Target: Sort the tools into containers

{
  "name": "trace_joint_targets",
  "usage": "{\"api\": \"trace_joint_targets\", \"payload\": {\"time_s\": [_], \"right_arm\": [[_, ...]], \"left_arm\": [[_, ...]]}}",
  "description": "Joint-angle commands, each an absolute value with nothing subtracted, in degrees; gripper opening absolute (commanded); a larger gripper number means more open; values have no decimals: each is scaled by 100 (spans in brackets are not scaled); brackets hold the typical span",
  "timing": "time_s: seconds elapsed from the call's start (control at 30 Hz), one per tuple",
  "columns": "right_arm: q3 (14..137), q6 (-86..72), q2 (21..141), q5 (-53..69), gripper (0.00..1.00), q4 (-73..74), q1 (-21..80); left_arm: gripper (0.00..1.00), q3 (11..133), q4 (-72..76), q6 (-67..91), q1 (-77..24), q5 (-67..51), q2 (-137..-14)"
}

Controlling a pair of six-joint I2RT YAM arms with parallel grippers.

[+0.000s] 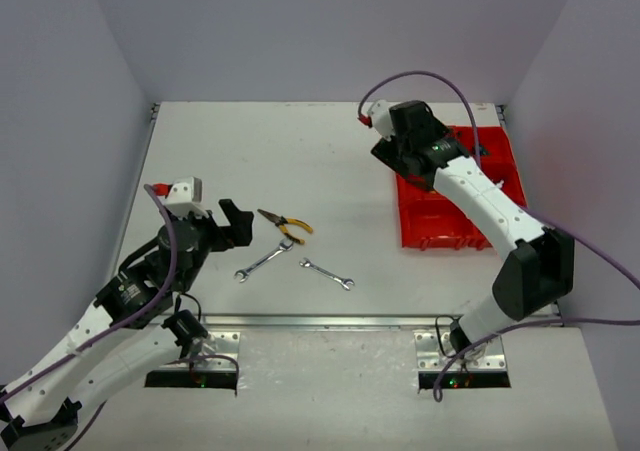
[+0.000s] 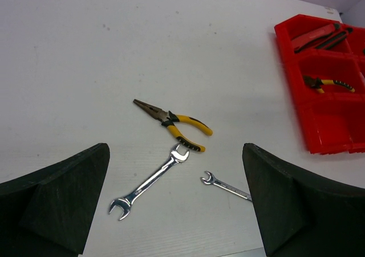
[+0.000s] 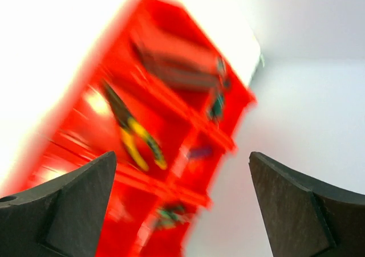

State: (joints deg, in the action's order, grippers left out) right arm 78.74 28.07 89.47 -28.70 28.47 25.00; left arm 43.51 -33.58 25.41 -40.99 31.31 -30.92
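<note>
Yellow-handled pliers (image 1: pixel 285 225) (image 2: pixel 174 124), a large silver wrench (image 1: pixel 264 261) (image 2: pixel 149 181) and a small silver wrench (image 1: pixel 327 274) (image 2: pixel 226 186) lie on the table. My left gripper (image 1: pixel 236 223) (image 2: pixel 177 211) is open and empty, above and just left of them. The red tray (image 1: pixel 425 233) (image 2: pixel 319 120) (image 3: pixel 171 149) sits at the right. It holds yellow-handled pliers (image 2: pixel 328 84) (image 3: pixel 134 134) and dark-handled tools (image 2: pixel 319 37). My right gripper (image 1: pixel 392 156) (image 3: pixel 182 211) is open and empty, over the tray's left side. Its view is blurred.
Grey walls enclose the table on the left, back and right. A metal strip (image 1: pixel 330 323) runs along the table's near edge by the arm bases.
</note>
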Motion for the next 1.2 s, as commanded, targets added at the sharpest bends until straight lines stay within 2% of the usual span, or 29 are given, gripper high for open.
{"api": "trace_joint_targets", "payload": {"time_s": [0.0, 0.03, 0.1, 0.2, 0.27, 0.33, 0.43, 0.47, 0.6, 0.97, 1.17], "right_arm": [[7668, -590, 8289, -127, 99, 2895, 2857], [7386, -806, 8253, 1154, 99, 2570, 2804], [7023, -1576, 8591, 2244, 99, 1863, 3134], [7398, -1461, 9452, 1158, 99, 1880, 4125], [7801, -1383, 10066, 431, 96, 2042, 4367], [8358, -1428, 10808, 451, 71, 2333, 4421], [9029, -1223, 11609, 36, 49, 2607, 4572], [9318, -1107, 11882, 23, 46, 2809, 4595], [10020, -711, 12516, -326, 44, 3289, 4687], [10161, -363, 12718, -440, 42, 3332, 4702], [10275, -310, 13070, -54, 36, 3585, 4702]], "left_arm": [[100, 4465, -3234, 2619, -4105, 3418, -3155], [100, 4482, -3260, 2645, -4104, 3488, -3147], [100, 4517, -3344, 2758, -4104, 3735, -3090], [100, 4518, -3419, 2856, -4104, 4014, -2923], [100, 4518, -3452, 2907, -4104, 4119, -2833], [100, 4520, -3515, 2992, -4104, 4216, -2720], [100, 4508, -3524, 3032, -4104, 4272, -2610], [100, 4503, -3518, 3032, -4104, 4278, -2598], [100, 4500, -3484, 3004, -4104, 4211, -2667], [100, 4509, -3419, 2883, -4101, 3985, -2949], [100, 4500, -3393, 2856, -4104, 3961, -2953]]}}
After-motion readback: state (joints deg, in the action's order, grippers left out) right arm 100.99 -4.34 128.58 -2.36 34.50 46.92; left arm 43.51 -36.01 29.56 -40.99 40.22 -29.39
